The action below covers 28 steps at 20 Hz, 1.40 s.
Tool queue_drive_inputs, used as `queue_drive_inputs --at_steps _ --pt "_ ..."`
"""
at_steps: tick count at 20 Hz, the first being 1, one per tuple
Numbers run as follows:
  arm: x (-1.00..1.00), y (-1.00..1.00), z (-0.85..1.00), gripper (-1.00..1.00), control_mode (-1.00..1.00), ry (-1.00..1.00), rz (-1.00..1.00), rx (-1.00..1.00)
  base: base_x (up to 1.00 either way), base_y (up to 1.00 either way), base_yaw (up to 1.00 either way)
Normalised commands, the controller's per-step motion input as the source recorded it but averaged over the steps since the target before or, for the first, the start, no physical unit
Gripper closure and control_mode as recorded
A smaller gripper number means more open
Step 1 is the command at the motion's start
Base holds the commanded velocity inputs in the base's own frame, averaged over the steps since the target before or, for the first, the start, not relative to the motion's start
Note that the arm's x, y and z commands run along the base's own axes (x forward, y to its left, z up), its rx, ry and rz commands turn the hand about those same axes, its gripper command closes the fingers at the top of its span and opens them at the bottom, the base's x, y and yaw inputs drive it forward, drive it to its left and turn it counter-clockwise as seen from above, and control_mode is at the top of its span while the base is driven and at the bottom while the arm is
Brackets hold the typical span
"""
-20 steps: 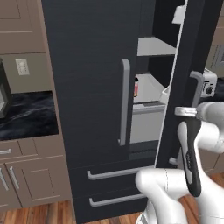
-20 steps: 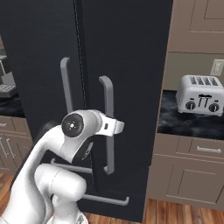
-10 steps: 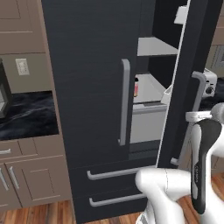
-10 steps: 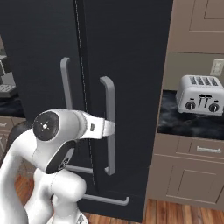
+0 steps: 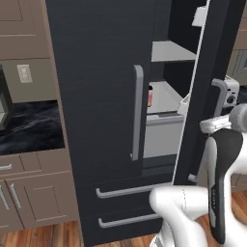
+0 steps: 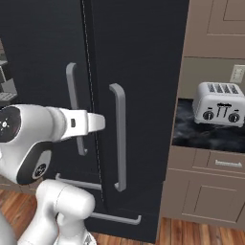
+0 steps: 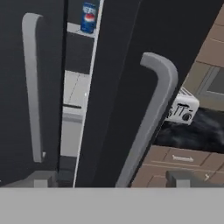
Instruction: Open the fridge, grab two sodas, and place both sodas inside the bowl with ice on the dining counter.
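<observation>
The fridge (image 5: 101, 96) is a tall, stiff, heavy appliance whose right door (image 7: 127, 87) stands partly ajar and will likely swing on its hinge with steady resistance instead of giving way; the sensible hold is its long grey handle (image 7: 151, 118), a rigid rounded bar that looks smooth and could slip unless gripped across its width. In the hand view that handle rises straight ahead of the gripper (image 7: 111, 180), between the two fingertips (image 7: 41, 178), and through the gap just left of the door edge the blue soda can (image 7: 89, 17) stands on a pale shelf (image 7: 81, 30), farther in and well apart from the fingers. The can is probably light, thin-walled and slick, best taken around its middle without a hard squeeze. A small pink-labelled bottle (image 5: 150, 96) shows on a shelf in the left base view, too small to judge further. The fingers stand wide apart, holding nothing and seeming to touch nothing, the handle just beyond them, with a toaster (image 6: 220, 103) off to the right
</observation>
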Motion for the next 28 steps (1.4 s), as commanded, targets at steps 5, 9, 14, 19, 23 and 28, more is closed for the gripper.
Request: queue_drive_inputs --at_steps 5,9,14,19,23,28 --pt "0.69 0.73 0.18 -1.00 -1.00 0.16 0.03 -0.15 0.00 0.00 0.00" --pt "0.91 0.55 0.09 -1.00 -1.00 0.09 0.01 -0.17 0.00 0.00 0.00" --pt "1.00 0.39 0.04 -1.00 -1.00 0.09 0.01 -0.17 0.00 0.00 0.00" --pt "0.92 -0.01 0.00 -1.00 -1.00 0.10 0.00 -0.12 0.00 0.00 0.00" --pt "0.96 -0.02 -0.02 -1.00 -1.00 0.10 0.00 -0.12 0.00 0.00 0.00" --pt "0.40 -0.15 -0.15 -1.00 -1.00 0.08 0.00 -0.13 0.00 0.00 0.00"
